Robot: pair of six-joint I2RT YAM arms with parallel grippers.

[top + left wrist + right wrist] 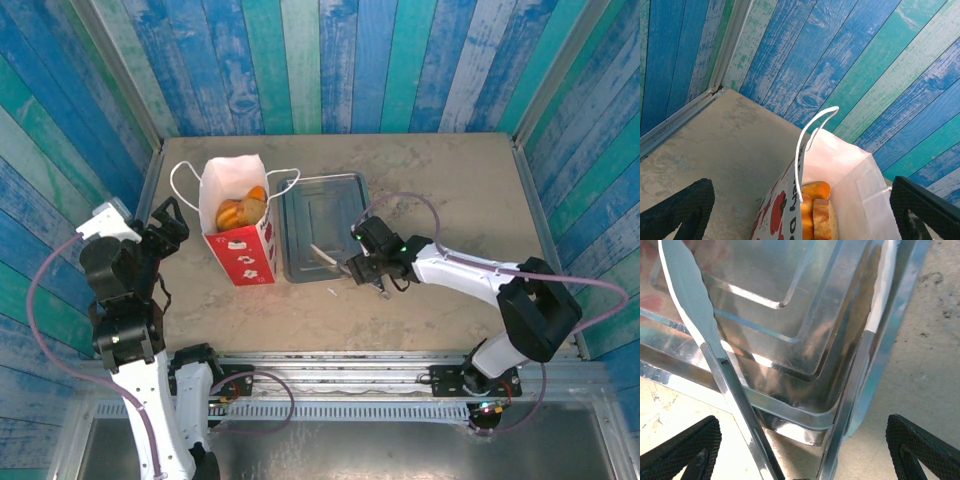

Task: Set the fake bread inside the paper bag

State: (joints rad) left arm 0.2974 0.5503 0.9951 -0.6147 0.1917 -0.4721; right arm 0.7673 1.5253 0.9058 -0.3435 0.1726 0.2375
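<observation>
The bread (240, 212) sits inside the bag (243, 255), which stands upright on the counter (450, 190) just left of the tray (325, 200). No bread lies on the tray, so the job looks done.

The right fingers (687, 450) are spread wide and released. The tongs (715, 355) lie between them across the tray's near rim, apart from both pads. The left fingers (677, 210) are spread too, grasping nothing, with the bag's edge and a cord handle (805, 145) ahead between them.

That handle is the main risk: a careless pull-back by the left arm could hook the loop and tip the light bag, spilling bread. The tongs, propped on the rim, could slide off if the right arm brushes them while retreating.
</observation>
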